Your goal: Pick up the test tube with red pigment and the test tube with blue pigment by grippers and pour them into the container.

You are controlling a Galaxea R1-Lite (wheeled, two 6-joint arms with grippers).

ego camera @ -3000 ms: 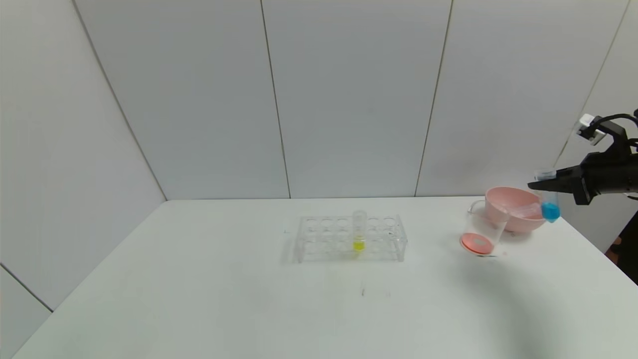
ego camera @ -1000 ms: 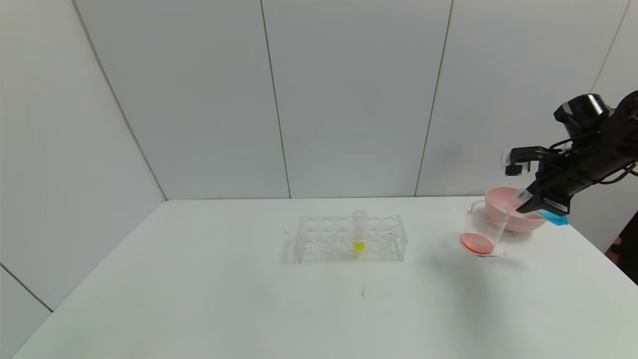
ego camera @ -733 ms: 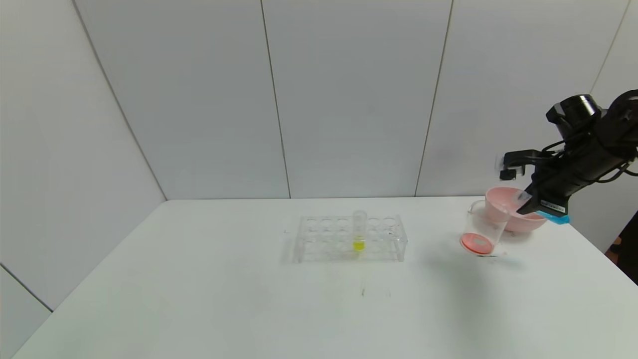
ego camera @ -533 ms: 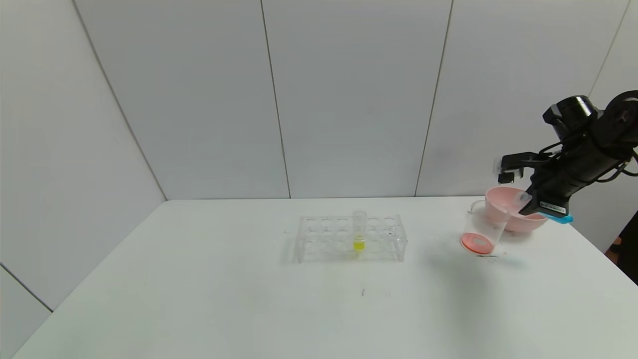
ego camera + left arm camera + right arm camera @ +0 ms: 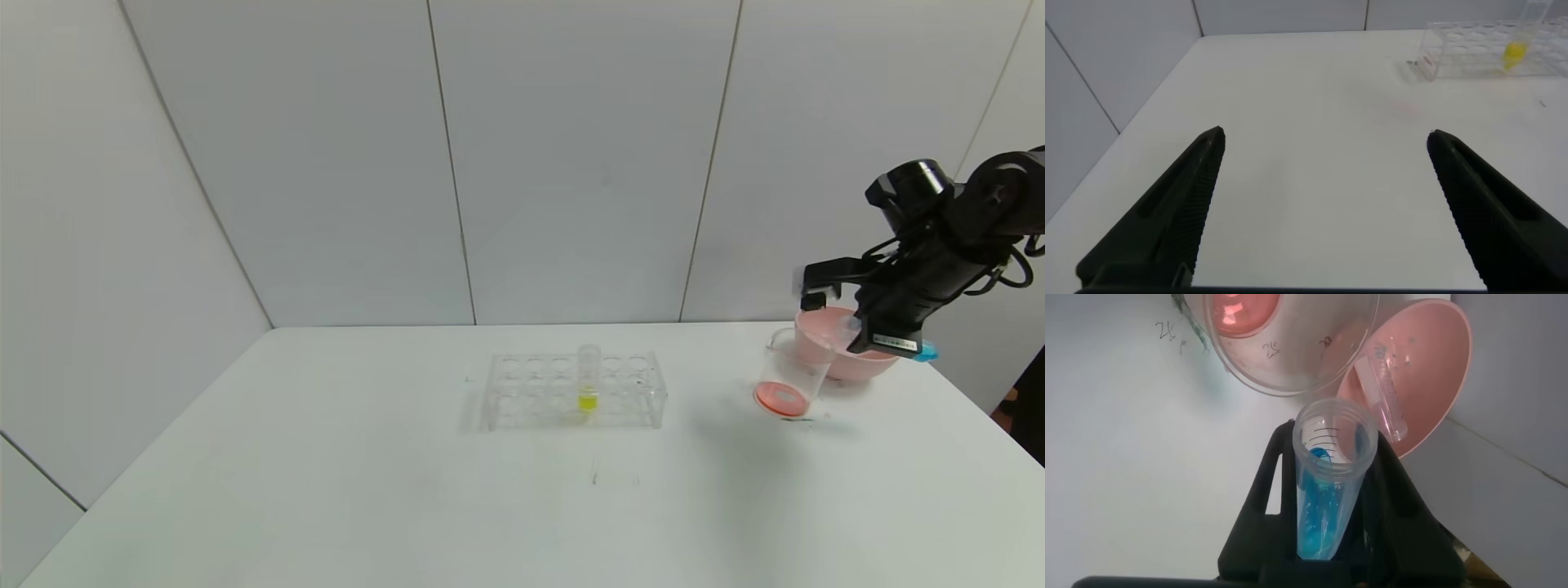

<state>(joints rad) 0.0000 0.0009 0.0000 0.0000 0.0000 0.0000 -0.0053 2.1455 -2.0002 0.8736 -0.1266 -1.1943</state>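
My right gripper (image 5: 854, 328) is shut on the test tube with blue pigment (image 5: 924, 354) and holds it tilted, nearly level, above the pink bowl. The tube's open mouth points toward the container (image 5: 788, 377), a clear beaker with red liquid in its bottom. In the right wrist view the blue liquid runs along the tube (image 5: 1327, 490) between the fingers of the right gripper (image 5: 1335, 449), just short of the beaker's rim (image 5: 1315, 371). No tube holding red liquid shows. My left gripper (image 5: 1324, 133) is open and empty over bare table, out of the head view.
The pink bowl (image 5: 857, 366) stands right behind the beaker; an empty clear tube (image 5: 1382, 388) lies in it. A clear rack (image 5: 571, 392) with a yellow-liquid tube (image 5: 588, 384) stands mid-table. The table's right edge is close to the bowl.
My right gripper has moved left toward the beaker and turned over. The blue tube went from hanging upright to lying nearly level, mouth toward the beaker.
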